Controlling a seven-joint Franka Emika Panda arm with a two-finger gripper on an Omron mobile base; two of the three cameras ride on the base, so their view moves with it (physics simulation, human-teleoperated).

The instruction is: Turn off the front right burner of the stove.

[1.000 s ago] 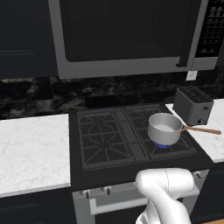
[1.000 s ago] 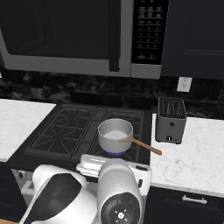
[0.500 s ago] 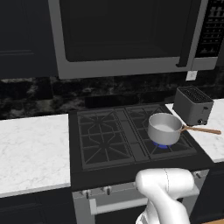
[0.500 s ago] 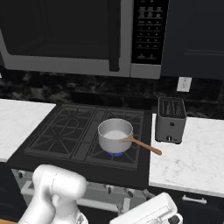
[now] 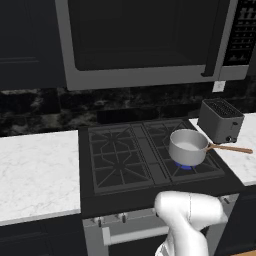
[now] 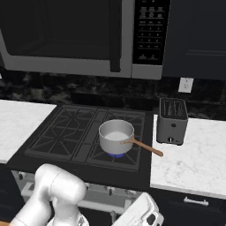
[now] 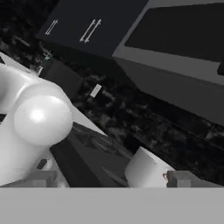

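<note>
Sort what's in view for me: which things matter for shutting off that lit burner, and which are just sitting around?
Job:
front right burner, blue flame showing under the saucepan
stove
stove knobs

Just there:
toaster
microwave
marble counter

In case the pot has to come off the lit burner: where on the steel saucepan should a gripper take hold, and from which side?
Grip the saucepan by its wooden handle, coming from the toaster side. The handle juts out over the counter, clear of the blue flame under the pan, and looks slim enough for two fingers; the round body does not.
</note>
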